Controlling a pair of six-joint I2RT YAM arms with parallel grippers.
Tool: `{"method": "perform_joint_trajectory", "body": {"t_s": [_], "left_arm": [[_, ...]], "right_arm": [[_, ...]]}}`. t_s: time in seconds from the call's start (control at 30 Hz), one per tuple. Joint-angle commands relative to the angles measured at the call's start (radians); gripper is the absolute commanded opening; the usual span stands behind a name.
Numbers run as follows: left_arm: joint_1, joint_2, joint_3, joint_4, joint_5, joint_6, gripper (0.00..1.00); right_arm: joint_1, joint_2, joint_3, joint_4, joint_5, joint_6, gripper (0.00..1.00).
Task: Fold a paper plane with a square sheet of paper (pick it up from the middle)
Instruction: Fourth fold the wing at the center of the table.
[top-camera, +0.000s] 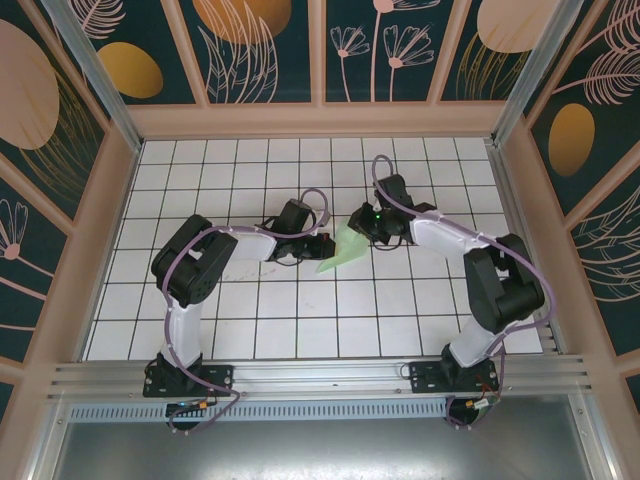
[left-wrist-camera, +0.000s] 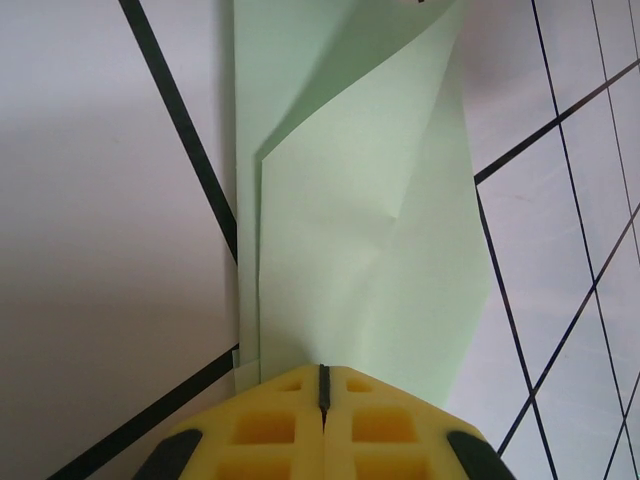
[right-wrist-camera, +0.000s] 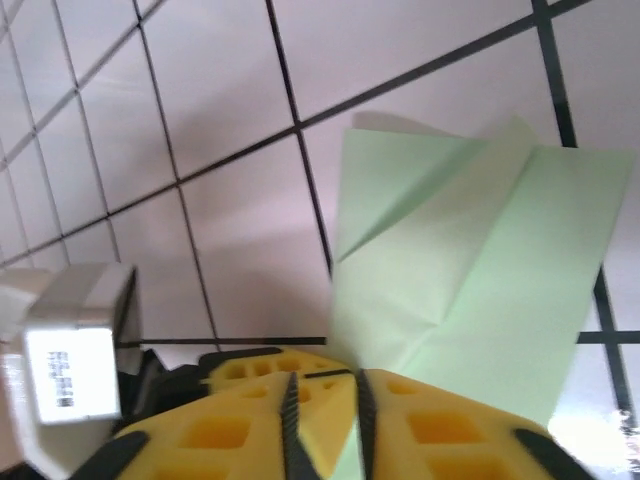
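The half-folded paper (top-camera: 345, 252) is near the middle of the surface (top-camera: 300, 310). The left jaws, at its 9 o'clock, are closed on one end, probably to anchor it. The right jaws, at 1 o'clock, stand slightly apart above the paper.

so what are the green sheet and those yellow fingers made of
Folded sheet: thin paper, matte pale mint. It holds sharp creases and curves lightly where it lifts off the tiles.
Yellow fingers: probably moulded plastic or firm rubber, matte, with a lattice of square recesses. The look alone leaves that open.
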Motion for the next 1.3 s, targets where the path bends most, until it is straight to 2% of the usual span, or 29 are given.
{"method": "perform_joint_trajectory", "body": {"t_s": [0.0, 0.07, 0.17, 0.57, 0.8, 1.1, 1.27], "left_arm": [[0.017, 0.079, -0.033, -0.173, -0.15, 0.047, 0.0], [0.017, 0.078, -0.034, -0.176, -0.155, 0.051, 0.0], [0.017, 0.079, -0.033, -0.18, -0.161, 0.055, 0.0], [0.016, 0.072, -0.022, -0.207, -0.172, 0.071, 0.0], [0.016, 0.077, -0.019, -0.22, -0.181, 0.069, 0.0], [0.017, 0.091, -0.034, -0.242, -0.185, 0.085, 0.0], [0.017, 0.089, -0.035, -0.24, -0.187, 0.087, 0.0]], "right_arm": [[0.027, 0.021, -0.044, 0.085, -0.004, -0.036, 0.15], [0.04, 0.042, -0.053, 0.118, -0.003, -0.055, 0.07], [0.045, 0.069, -0.079, 0.183, -0.025, -0.078, 0.0], [0.048, 0.15, -0.124, 0.288, -0.095, -0.164, 0.0], [0.039, 0.19, -0.133, 0.263, -0.073, -0.194, 0.0], [-0.07, 0.179, -0.154, 0.252, -0.037, -0.25, 0.0], [-0.117, 0.129, -0.11, 0.214, -0.008, -0.272, 0.0]]}}
